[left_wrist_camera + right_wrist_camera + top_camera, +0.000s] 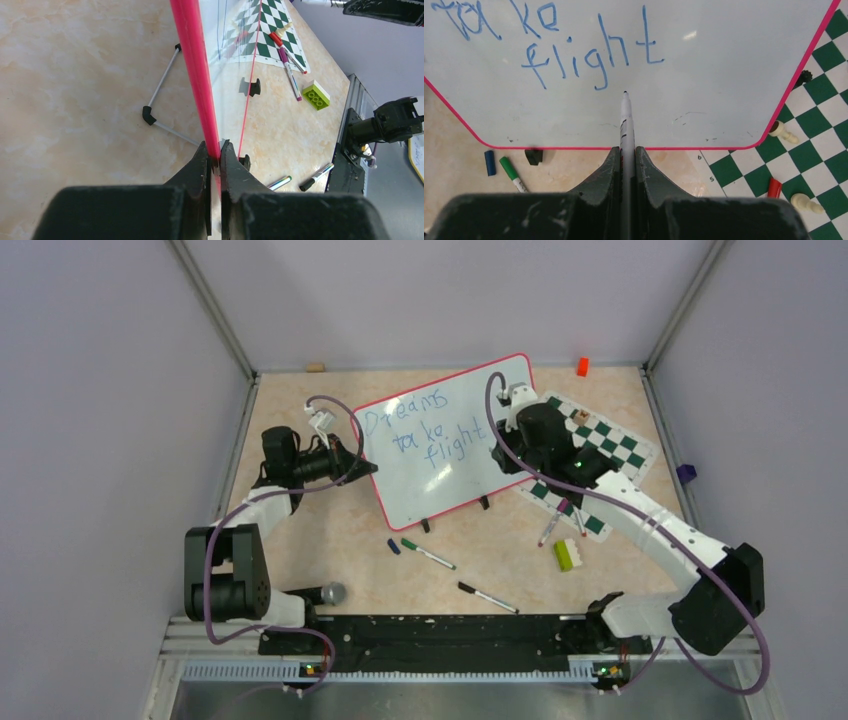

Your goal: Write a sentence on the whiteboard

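Top external shows the whiteboard [445,490] propped mid-table between my arms, and the sentence [425,430] on it reads "Dreams take flight" in blue. My left gripper [214,156] is clamped on its red frame [192,75]. My right gripper [626,157] pinches the marker [625,117], its tip just under "flight"; I cannot tell if it touches. I judge the writing is essentially done, with perhaps a full stop left.

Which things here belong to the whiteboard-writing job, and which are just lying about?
In the job: whiteboard, blue sentence, held marker, left gripper clamping the board's red edge, right gripper gripping the marker.
Lying about: chess mat, green marker, black marker, lime brick, blue cap, orange block.
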Robot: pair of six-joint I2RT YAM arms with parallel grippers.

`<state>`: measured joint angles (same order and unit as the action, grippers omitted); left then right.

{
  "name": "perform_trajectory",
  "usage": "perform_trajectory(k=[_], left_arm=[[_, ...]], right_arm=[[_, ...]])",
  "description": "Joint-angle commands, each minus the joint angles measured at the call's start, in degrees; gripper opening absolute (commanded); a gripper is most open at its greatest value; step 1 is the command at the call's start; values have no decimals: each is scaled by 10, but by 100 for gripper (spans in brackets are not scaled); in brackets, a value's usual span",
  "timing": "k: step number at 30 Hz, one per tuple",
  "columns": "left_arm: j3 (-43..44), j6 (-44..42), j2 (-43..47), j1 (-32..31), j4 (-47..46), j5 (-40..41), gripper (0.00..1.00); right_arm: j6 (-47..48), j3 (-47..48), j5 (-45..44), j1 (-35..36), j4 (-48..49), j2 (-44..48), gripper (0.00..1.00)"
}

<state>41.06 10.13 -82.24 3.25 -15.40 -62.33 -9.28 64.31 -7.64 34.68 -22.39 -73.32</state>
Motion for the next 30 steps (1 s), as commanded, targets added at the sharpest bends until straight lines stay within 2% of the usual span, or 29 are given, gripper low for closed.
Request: perform_trajectory(k=[1, 9, 17, 24, 30], left_arm=[[-9, -86, -1, -10, 2, 28, 0], [-14, -82, 6, -10, -3, 36, 0], [-57, -58, 47, -9, -55, 78, 0], [-29, -72, 18, -8, -26, 51, 0], [-26, -77, 19, -15, -16, 68, 0]], right_arm=[[-18, -10, 26, -6, 16, 28, 0], [-20, -60, 24, -6, 38, 67, 0], [-33, -103, 39, -6, 51, 107, 0], [-31, -123, 26, -5, 51, 124, 0], [-33, -140, 28, -6, 48, 143, 0]])
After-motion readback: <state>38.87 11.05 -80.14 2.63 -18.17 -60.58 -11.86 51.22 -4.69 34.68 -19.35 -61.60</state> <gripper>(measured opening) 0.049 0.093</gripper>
